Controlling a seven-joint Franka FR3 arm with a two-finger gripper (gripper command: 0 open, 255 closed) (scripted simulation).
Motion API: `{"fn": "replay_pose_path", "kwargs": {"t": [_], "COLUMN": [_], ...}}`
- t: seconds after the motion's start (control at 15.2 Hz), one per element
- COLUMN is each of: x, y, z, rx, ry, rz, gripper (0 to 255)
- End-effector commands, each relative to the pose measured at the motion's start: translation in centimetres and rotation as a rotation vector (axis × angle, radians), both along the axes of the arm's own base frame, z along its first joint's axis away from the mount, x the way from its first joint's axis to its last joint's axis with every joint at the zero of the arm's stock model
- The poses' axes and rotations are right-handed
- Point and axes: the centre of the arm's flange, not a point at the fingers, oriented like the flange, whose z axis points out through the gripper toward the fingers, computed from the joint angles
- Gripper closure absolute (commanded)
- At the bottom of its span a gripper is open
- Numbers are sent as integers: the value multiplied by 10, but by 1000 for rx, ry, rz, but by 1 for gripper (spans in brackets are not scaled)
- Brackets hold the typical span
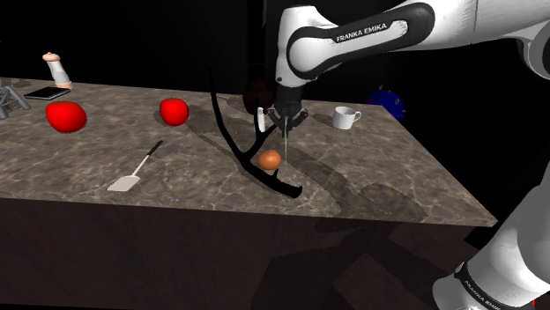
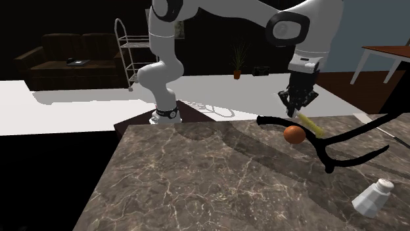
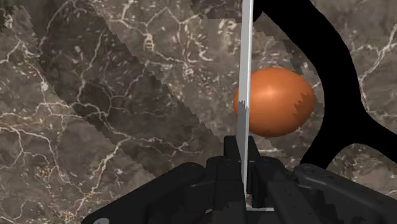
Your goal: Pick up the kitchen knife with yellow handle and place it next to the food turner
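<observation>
step in hand is transport: my gripper (image 1: pixel 287 121) is clamped on the knife (image 3: pixel 247 76), blade projecting beyond my fingertips over an orange egg-shaped object (image 3: pixel 277 102); the next move calls for carrying it to the food turner (image 1: pixel 134 172), well apart from my jaws.

On and around the worktop (image 1: pixel 379 189) there are two red fruits (image 1: pixel 66 115) (image 1: pixel 174 111), one brown egg (image 1: pixel 270 159), one turner (image 1: pixel 128 181), one black forked branch (image 3: pixel 347 63), one white mug (image 1: pixel 345 117), one blue round thing (image 1: pixel 385 102), one white shaker (image 2: pixel 372 197), one tall grinder (image 1: pixel 55 69), one flat dark slab (image 1: pixel 47 92) and one grey metal frame (image 1: pixel 7 99). There is one knife (image 2: pixel 310 123), and it has a yellow handle. Beyond the worktop, the second exterior view has one sofa (image 2: pixel 72 56), one wire rack (image 2: pixel 128 46), one potted plant (image 2: pixel 237 62) and one table (image 2: pixel 391 52).
</observation>
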Motion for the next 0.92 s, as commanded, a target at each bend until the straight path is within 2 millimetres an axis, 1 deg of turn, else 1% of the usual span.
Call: {"fn": "replay_pose_path", "kwargs": {"t": [0.0, 0.86], "x": [8, 56], "y": [23, 188], "z": [-2, -1], "rx": [0, 0], "ry": [0, 0], "rz": [-2, -2], "gripper": [255, 255]}}
